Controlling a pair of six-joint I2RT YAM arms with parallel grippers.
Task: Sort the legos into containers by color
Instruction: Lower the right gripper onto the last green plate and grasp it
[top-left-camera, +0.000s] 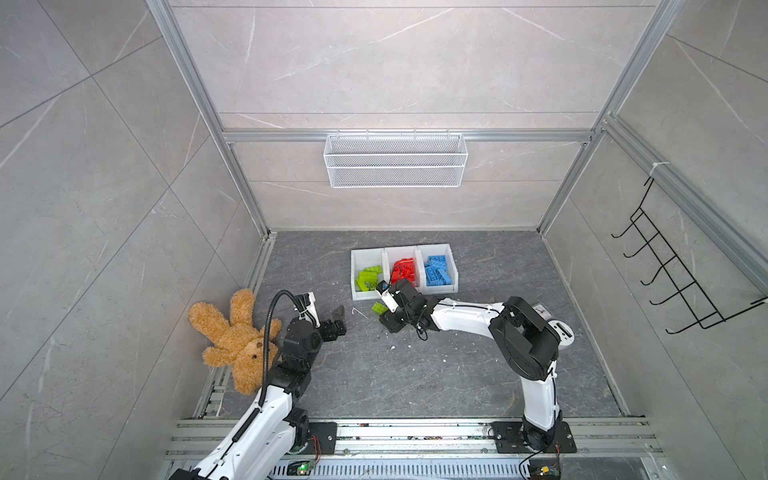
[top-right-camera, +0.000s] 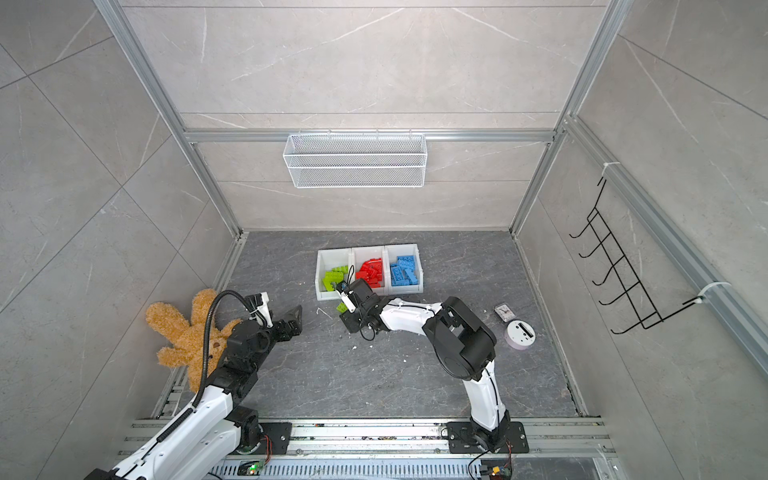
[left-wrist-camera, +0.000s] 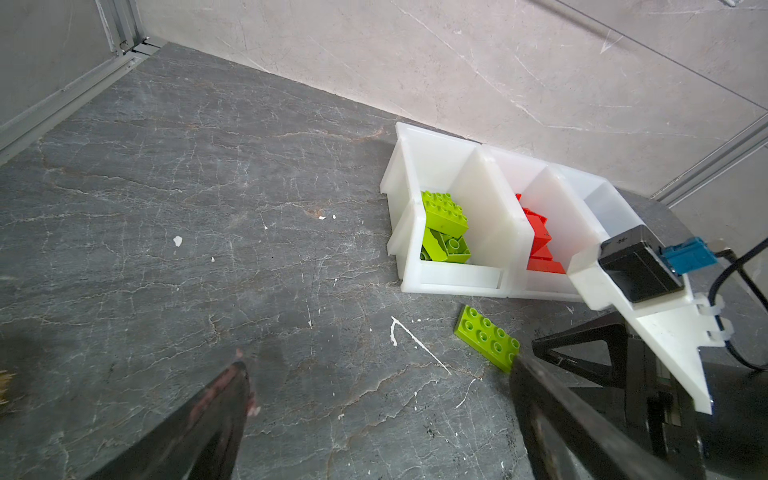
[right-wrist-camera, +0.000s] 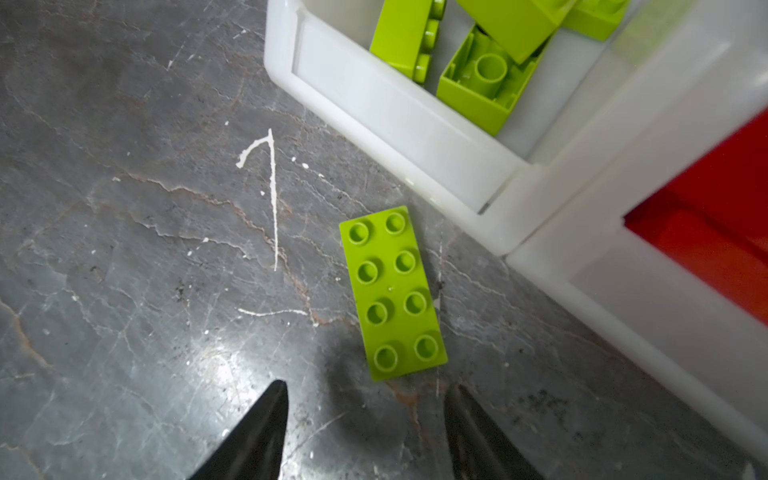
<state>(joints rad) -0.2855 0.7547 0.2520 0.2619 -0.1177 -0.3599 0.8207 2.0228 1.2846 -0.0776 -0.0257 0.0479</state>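
Clearly spotted flat lime-green plastic eight-stud lego plate (right-wrist-camera: 392, 293) just ahead of right gripper (right-wrist-camera: 368, 388), lengthwise along reach; showed jaws spread, empty.

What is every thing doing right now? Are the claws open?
green plate: lying flat, studs up, outside the bins.
green bin: holds green bricks.
red bin: holds red bricks.
blue bin: holds blue bricks.
left claw: open, empty.
right claw: open, empty, beside green plate.
teddy bear: lying down.
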